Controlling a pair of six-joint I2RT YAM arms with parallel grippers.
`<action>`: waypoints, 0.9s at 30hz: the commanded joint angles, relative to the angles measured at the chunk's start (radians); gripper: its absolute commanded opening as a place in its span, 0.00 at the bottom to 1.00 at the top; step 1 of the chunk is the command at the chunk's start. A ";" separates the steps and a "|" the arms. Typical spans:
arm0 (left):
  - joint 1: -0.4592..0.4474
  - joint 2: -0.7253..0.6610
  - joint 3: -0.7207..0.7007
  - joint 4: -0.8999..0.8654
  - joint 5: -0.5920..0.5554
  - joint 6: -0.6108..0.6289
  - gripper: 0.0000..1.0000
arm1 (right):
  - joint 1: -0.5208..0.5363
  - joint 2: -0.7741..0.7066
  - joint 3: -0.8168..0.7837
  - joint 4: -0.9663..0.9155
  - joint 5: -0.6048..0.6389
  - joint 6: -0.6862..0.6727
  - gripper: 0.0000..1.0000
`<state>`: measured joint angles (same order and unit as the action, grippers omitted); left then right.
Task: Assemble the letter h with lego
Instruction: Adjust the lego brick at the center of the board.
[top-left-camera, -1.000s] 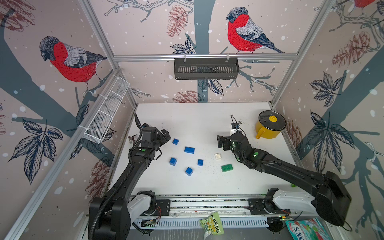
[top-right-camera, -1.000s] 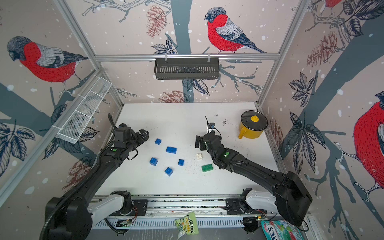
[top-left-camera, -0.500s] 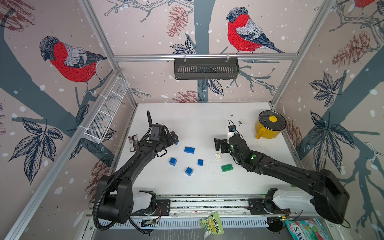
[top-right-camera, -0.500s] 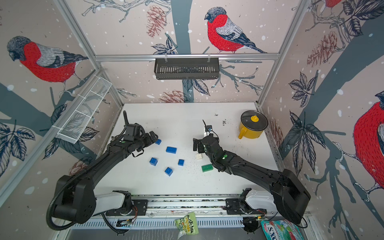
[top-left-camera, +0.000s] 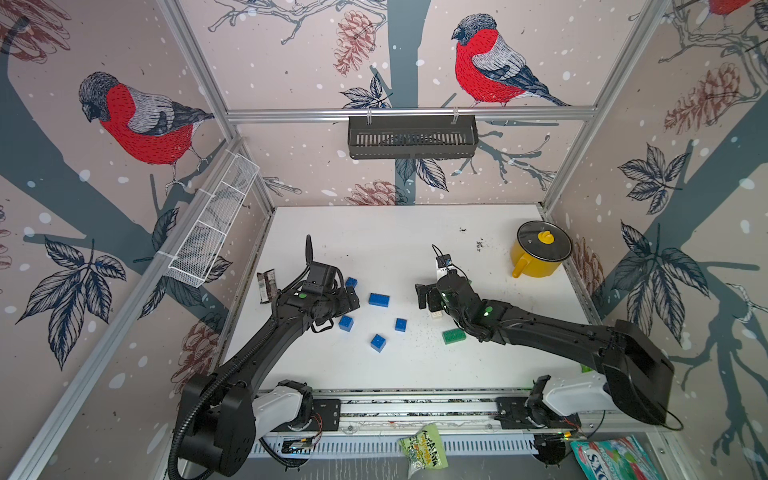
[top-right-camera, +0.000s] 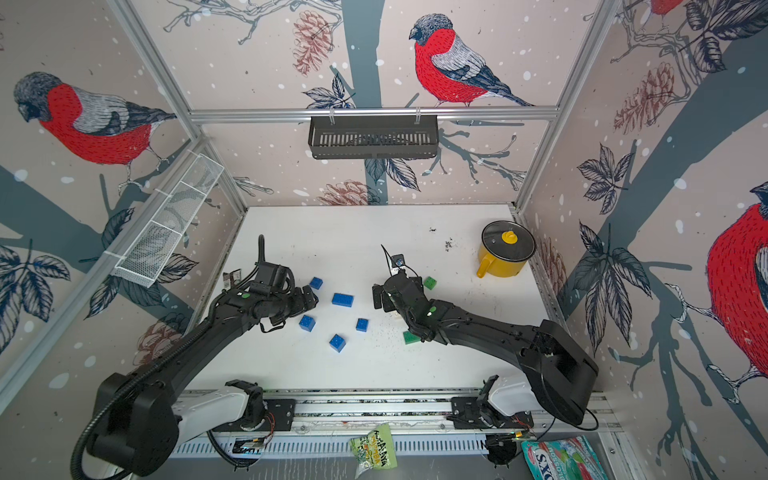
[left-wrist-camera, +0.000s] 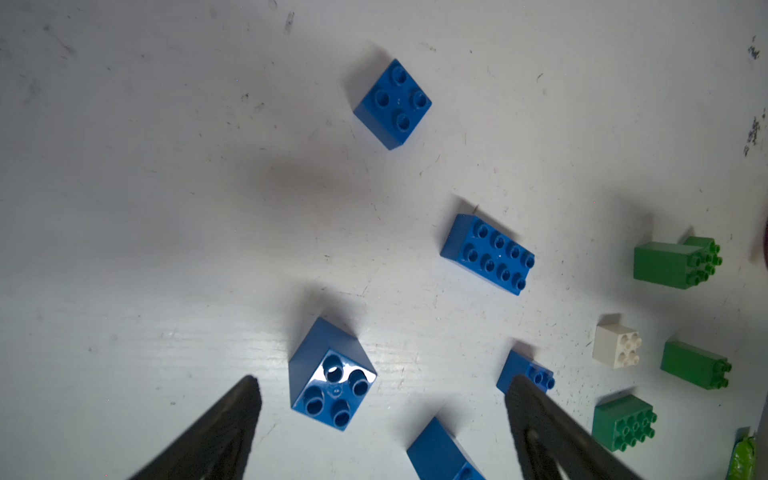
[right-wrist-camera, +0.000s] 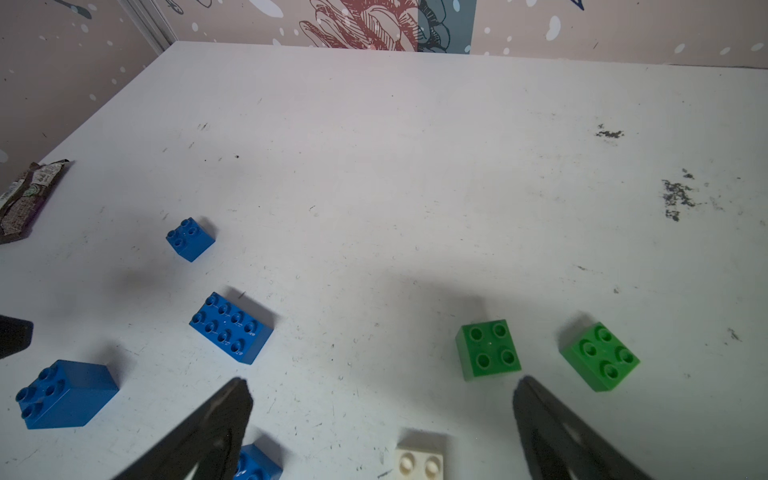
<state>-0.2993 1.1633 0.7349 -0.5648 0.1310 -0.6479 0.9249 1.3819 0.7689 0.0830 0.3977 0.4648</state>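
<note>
Glossy studded blue cube (left-wrist-camera: 332, 374), scuffed white table (left-wrist-camera: 124, 208), left end effector (left-wrist-camera: 382, 380) spread, right end effector (right-wrist-camera: 382, 381) spread

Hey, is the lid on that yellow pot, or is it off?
On. In both top views the dark round lid with its yellow knob sits flat across the yellow pot.
</note>
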 joint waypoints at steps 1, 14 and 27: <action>-0.019 0.030 0.013 -0.072 -0.033 -0.011 0.89 | 0.011 0.009 0.013 -0.017 0.043 -0.019 1.00; -0.087 0.176 0.032 -0.101 -0.076 -0.013 0.76 | 0.022 0.003 0.011 -0.026 0.050 -0.016 1.00; -0.092 0.218 0.047 -0.096 -0.088 0.003 0.65 | 0.051 0.026 0.031 -0.044 0.085 -0.028 0.99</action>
<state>-0.3897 1.3754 0.7696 -0.6399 0.0547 -0.6537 0.9707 1.4006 0.7891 0.0425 0.4515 0.4450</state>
